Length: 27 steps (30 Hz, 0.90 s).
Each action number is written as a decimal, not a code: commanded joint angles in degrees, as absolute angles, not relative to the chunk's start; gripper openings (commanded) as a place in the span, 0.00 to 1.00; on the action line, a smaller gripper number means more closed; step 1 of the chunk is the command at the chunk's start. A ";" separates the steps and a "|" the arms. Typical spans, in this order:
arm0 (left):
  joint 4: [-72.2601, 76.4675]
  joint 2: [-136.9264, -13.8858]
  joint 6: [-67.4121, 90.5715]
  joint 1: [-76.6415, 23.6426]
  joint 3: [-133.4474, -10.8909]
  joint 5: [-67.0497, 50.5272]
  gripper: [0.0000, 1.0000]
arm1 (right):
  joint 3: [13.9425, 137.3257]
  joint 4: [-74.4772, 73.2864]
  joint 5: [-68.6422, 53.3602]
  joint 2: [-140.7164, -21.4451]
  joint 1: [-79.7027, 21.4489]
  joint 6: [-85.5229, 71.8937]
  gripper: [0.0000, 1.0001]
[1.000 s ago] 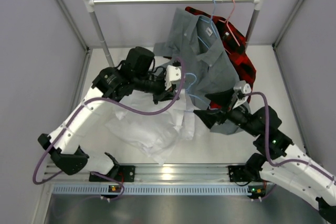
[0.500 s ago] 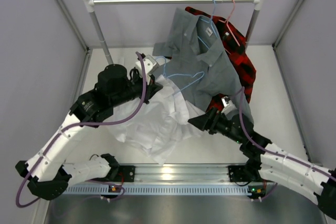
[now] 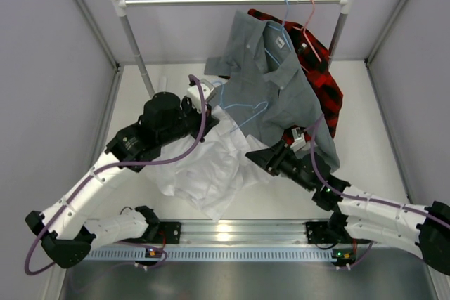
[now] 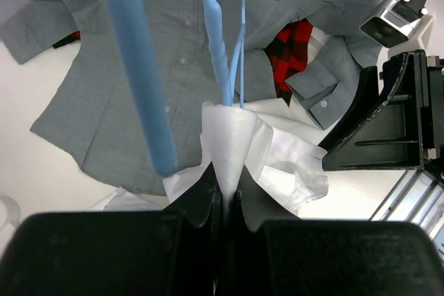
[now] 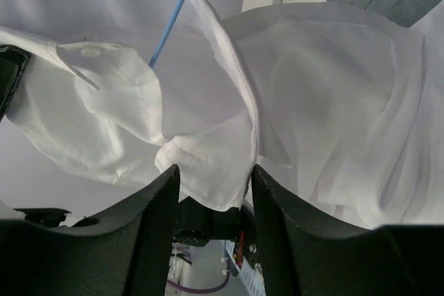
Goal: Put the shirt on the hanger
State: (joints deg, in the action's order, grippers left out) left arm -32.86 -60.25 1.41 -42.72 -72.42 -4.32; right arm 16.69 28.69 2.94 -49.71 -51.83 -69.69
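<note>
left gripper [image 4: 223, 195] clamps the shirt [image 3: 211, 166] and the hanger [image 4: 225, 67] together; right gripper [image 5: 211, 188] is closing on its collar. threading has begun, shoulders undraped.

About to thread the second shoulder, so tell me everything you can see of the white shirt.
The white shirt is thin, soft, creased cloth with a stitched collar and a button. It is bunched and partly lifted off the table. The left gripper pinches a fold, jaws shut. The right gripper is closing on the collar edge. The light-blue hanger runs into the fabric.
</note>
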 commanded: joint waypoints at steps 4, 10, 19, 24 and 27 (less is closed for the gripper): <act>-26.98 -58.27 2.37 -42.63 -71.72 -1.14 0.00 | 17.93 36.74 7.65 -53.16 -53.88 -71.98 0.39; -26.19 -57.48 4.22 -42.63 -71.81 -3.60 0.00 | 19.60 39.46 9.66 -58.08 -53.88 -72.42 0.22; -26.80 -53.79 4.13 -42.71 -71.72 -4.83 0.00 | 24.34 31.59 15.65 -60.38 -49.41 -68.82 0.00; -29.44 -50.19 2.20 -42.63 -69.35 -7.29 0.00 | 30.75 21.81 10.38 -59.68 -41.76 -63.12 0.00; -30.84 -47.82 0.53 -42.63 -68.21 -8.96 0.00 | 34.71 14.43 11.16 -58.36 -38.42 -59.25 0.00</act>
State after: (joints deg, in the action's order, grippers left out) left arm -31.57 -50.24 2.24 -42.72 -68.97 -6.28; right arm 29.82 22.37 11.22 -60.16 -41.25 -64.66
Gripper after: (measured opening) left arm 0.078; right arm 0.004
